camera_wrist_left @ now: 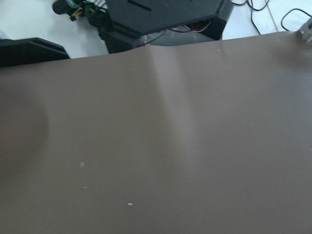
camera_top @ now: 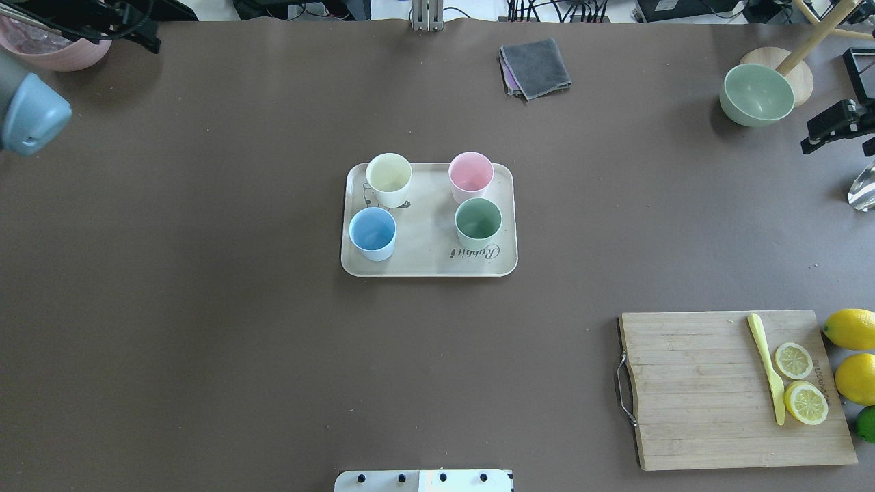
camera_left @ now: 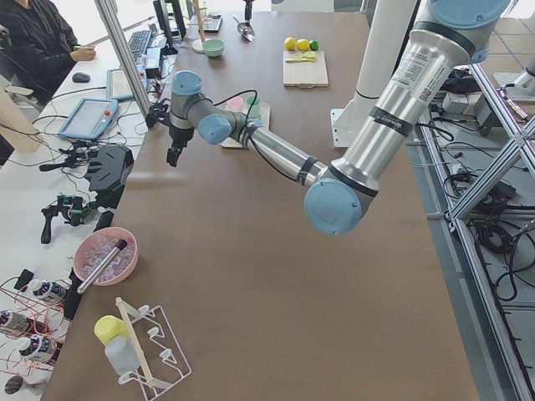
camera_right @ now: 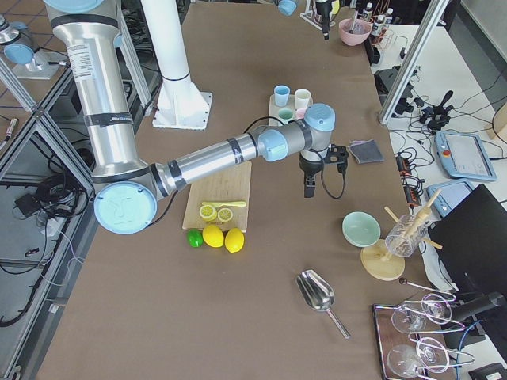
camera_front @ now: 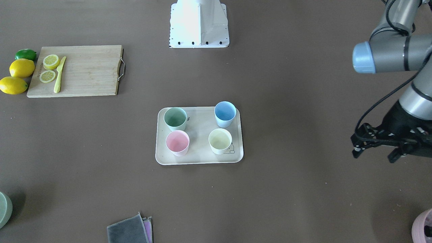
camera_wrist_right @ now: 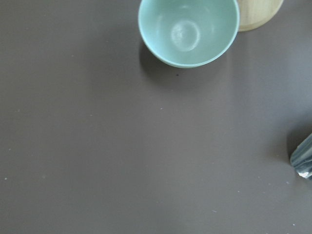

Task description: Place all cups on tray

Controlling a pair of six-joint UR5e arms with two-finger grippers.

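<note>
The cream tray with "Rabbit" script lies at the table's middle, also in the front view. On it stand four cups upright: yellow, pink, blue and green. My left gripper is open and empty, far off the tray toward the table's left end, above bare table. My right gripper is open and empty at the right edge, near the green bowl. Neither wrist view shows its fingers.
A wooden cutting board with lemon slices and a yellow knife lies at the near right, with lemons and a lime beside it. A grey cloth is at the far edge and a pink bowl at the far left.
</note>
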